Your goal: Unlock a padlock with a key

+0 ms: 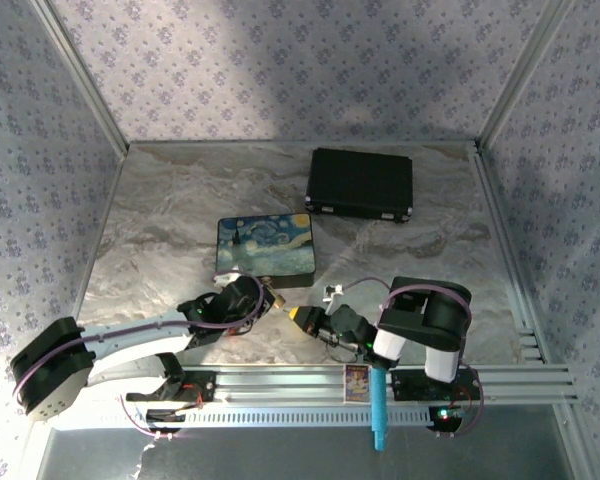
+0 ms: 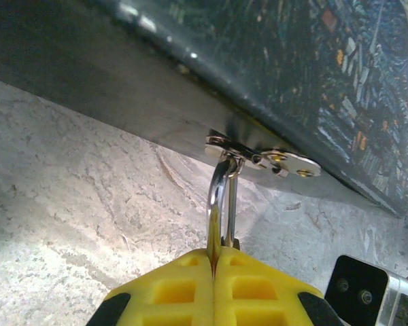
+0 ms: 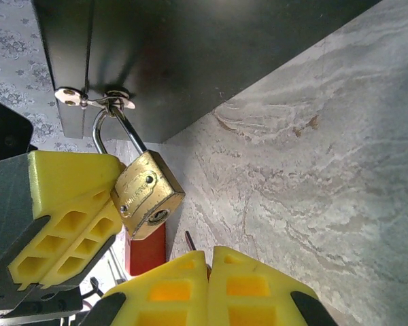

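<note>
Gripping one padlock (image 3: 147, 197), left fingers (image 3: 68, 197) sit beside one painted box (image 1: 265, 247).

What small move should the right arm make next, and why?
Probably nudge the right fingers up and left in the right wrist view, so the tip of the thin key meets the keyhole. The left fingers hold the padlock with its keyhole turned toward the key, but the tip stands apart, below and right of it.
</note>
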